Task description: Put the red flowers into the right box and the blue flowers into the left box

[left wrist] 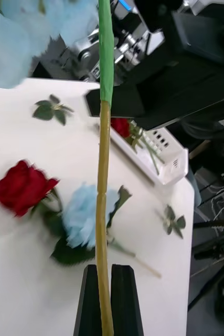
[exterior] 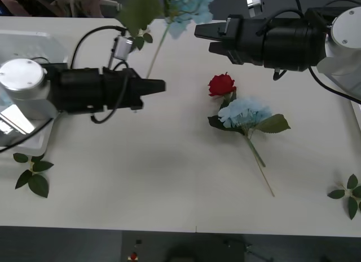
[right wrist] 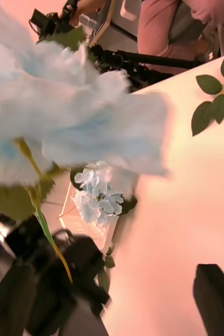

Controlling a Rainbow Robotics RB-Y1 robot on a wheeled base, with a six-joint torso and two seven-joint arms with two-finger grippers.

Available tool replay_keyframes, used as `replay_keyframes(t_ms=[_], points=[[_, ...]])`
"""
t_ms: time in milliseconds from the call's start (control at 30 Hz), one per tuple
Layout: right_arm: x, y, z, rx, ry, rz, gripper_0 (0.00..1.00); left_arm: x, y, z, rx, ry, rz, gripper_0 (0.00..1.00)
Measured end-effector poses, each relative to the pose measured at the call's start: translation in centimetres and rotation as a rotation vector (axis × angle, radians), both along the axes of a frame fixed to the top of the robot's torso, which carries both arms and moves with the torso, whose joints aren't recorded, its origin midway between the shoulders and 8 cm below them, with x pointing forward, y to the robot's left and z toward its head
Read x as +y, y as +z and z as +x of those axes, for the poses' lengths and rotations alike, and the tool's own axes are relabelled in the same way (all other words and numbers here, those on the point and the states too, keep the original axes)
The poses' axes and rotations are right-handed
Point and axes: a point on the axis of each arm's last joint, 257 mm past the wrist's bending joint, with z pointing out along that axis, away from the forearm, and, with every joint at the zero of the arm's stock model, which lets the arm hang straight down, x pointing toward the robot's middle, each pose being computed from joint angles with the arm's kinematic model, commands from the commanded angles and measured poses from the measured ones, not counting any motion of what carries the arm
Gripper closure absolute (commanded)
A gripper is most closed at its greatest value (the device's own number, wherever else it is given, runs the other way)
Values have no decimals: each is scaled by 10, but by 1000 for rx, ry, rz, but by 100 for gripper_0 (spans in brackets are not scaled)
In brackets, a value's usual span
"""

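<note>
The left gripper (exterior: 161,86) is reaching in from the table's left side, its black fingers (left wrist: 123,299) pinched together on the stem of a blue flower (exterior: 189,5), and that flower is standing lifted above the table (exterior: 141,177), its pale bloom and a big green leaf hanging high near the far edge. In the left wrist view the stem is running straight up from between the closed fingers, tan below and green above. The right gripper (exterior: 207,38) is hovering over the far right part of the table, fingers spread apart and holding nothing, pointing toward the raised bloom. Near the middle of the table a red flower (exterior: 221,84) is lying with its head toward the far edge, and a second blue flower (exterior: 244,112) is lying just beside it, nearer the front, touching it (their leaves are overlapping), with its long stem trailing toward the front right. The left box (exterior: 34,39) is sitting at the far left edge, partly under the left arm; in the right wrist view another blue flower (right wrist: 97,197) is lying inside it. Loose leaf sprigs are lying near the front left corner (exterior: 32,174) and at the right edge (exterior: 350,194). In the left wrist view the right box (left wrist: 164,152) is sitting at the table's right edge with a red flower (left wrist: 121,126) in it.
</note>
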Motion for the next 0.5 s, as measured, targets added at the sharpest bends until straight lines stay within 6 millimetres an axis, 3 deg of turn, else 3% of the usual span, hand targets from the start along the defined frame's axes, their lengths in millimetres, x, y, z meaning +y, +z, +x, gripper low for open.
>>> replay_keyframes(t_ms=[133,300,400,500], points=[[2,-7,-7,12,29,-25,3,99,5,-2,14,43,180,100],[-9,-34,-26,51,91,-119,3,253,14,-11,59,171,487,100],[-34,-61,-39,89,103,-196,3,343,11,-15,97,279,671,100],[-76,-106,-63,100,121,-379,4,416,1,-15,125,387,821,100]])
